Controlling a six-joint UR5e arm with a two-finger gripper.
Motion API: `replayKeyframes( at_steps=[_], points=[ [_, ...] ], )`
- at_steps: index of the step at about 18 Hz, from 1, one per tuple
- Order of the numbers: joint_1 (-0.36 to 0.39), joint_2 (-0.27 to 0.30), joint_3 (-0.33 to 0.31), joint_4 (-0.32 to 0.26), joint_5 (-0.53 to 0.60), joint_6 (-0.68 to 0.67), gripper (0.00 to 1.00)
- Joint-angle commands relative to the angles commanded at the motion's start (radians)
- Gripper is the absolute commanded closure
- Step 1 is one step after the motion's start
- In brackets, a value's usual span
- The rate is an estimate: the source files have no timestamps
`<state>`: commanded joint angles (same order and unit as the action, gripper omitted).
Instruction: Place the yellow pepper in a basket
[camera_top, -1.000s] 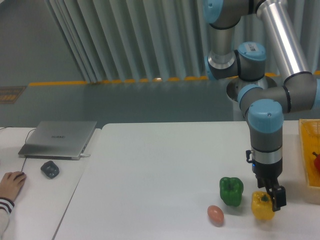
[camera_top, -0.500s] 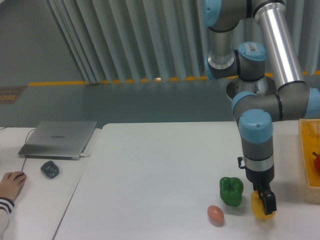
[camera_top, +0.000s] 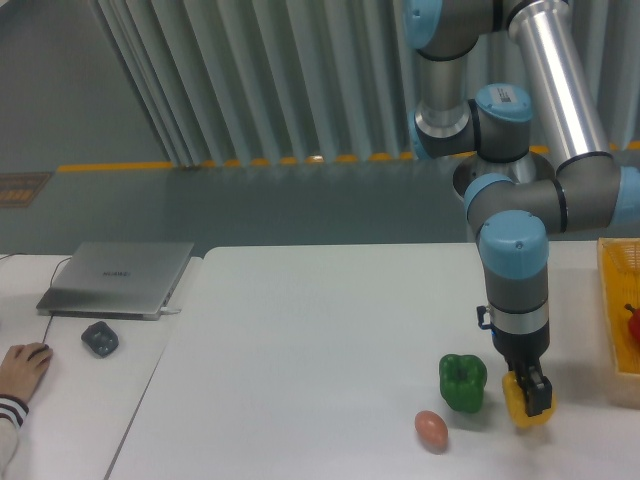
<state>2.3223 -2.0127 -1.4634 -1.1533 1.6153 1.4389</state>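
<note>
The basket (camera_top: 612, 300) waits at the table's (camera_top: 320, 340) right edge. Near the front edge, the gripper (camera_top: 530, 398) pinches the yellow pepper (camera_top: 522, 408), apparently to lift it; 1 green pepper (camera_top: 462, 382) stands just beside.

Grey cylindrical joint housings with light-blue end caps, joined by polished silver tubes. Small white label with dark print on one blue cap near the upper joints. Silver ring band below the lowest grey wrist segment, with a small black connector stub on its side. Compact black hand (camera_top: 531, 397) at the end, two short dark fingers (camera_top: 541, 399), blocky and matte.
</note>
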Motion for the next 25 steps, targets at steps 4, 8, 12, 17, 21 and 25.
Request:
replayKeyframes(
  at_steps=[4, 8, 12, 17, 21, 25],
  points=[
    [0.074, 0.075, 0.000, -0.124, -0.043, 0.058, 0.58],
    [0.132, 0.123, 0.000, -0.233, -0.037, 0.158, 0.58],
    [0.215, 0.152, -0.002, -0.301, -0.035, 0.336, 0.58],
    [0.328, 0.178, -0.006, -0.348, -0.034, 0.579, 0.58],
    [0.399, 0.196, -0.009, -0.416, -0.032, 0.733, 0.58],
    [0.401, 0.203, -0.051, -0.424, 0.105, 0.844, 0.58]
  ],
)
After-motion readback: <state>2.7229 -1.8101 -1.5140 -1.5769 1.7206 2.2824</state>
